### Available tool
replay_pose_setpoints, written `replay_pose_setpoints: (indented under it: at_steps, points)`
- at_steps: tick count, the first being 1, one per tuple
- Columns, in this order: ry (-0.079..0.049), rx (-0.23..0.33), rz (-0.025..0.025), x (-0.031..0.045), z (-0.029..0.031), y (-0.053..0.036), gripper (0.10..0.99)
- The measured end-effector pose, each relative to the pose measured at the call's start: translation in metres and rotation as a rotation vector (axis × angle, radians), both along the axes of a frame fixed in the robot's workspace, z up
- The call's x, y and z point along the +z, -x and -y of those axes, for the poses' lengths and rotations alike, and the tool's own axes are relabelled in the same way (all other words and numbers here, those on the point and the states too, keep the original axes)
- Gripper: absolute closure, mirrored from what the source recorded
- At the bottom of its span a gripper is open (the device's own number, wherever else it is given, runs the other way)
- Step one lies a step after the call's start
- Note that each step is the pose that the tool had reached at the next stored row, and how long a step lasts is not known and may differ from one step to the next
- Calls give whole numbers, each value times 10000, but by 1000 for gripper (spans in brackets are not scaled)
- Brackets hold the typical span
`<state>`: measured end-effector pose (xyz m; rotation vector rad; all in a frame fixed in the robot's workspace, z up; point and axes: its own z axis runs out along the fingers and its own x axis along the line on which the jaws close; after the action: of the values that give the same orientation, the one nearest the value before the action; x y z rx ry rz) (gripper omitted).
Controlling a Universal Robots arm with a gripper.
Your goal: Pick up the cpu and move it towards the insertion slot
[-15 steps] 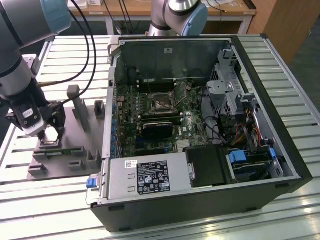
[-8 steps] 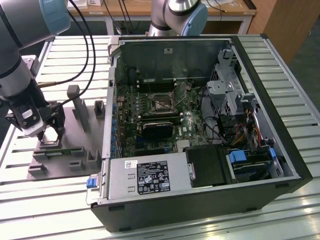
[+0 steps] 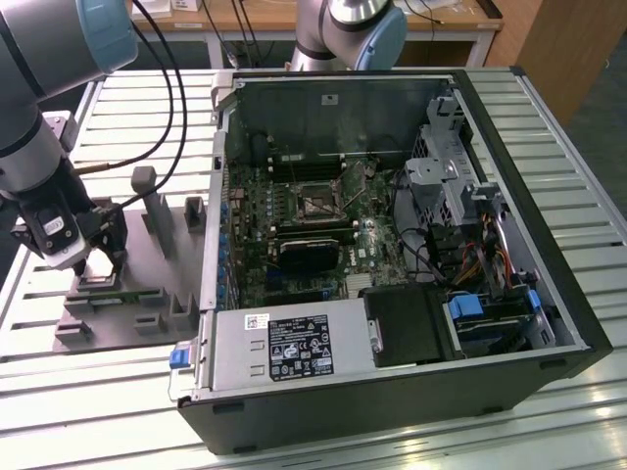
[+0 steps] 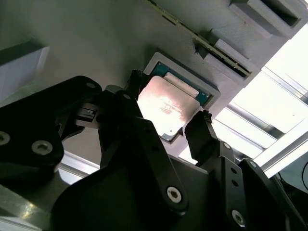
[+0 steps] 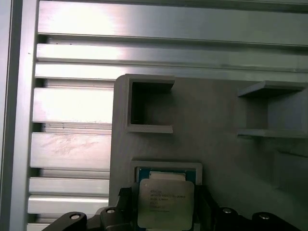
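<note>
While the arm reaches down at the exterior view's left, its gripper [image 3: 98, 259] hangs just above a grey fixture plate [image 3: 147, 279]. The plate lies flat on the slatted metal counter [image 3: 127, 392], just beside the open computer case [image 3: 534, 186]. A black cable [image 3: 171, 88] loops from the arm across the counter's far side.

In both wrist views the cpu [image 4: 166, 103] sits directly under the gripper, its shiny silver top facing up and catching glare. A strip of green board shows along one edge. It is at a shallow square nest [image 5: 166, 165] with a pale raised rim, moulded into the fixture plate. The chip rests in the nest. Whether the jaws are clenched on the cpu or released cannot be told. In the first wrist view a square pocket [image 5: 149, 128] stands on the plate, near the nest but apart from it.

Well apart from the gripper, toward the exterior view's right, the insertion slot [image 3: 315, 201] lies on the green motherboard inside the case, with a silvery frame around a dark centre. A black rectangular card [image 3: 309, 253] sits just on its near side, and a grey power supply [image 3: 284, 348] runs along the case's near edge. A second arm's base [image 3: 348, 29] stands beyond the case.
</note>
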<state>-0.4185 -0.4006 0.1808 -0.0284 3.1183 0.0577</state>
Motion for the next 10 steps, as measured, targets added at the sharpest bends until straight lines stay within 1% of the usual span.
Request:
replay_pose_setpoints:
  at_steps: [4,6,7,10]
  points:
    - [-1,0,1,-2,0,0,439]
    - [0,-1,1,-2,0,0,455]
    - [0,0,1,-2,0,0,518]
    - [0,0,1,-3,0,0,541]
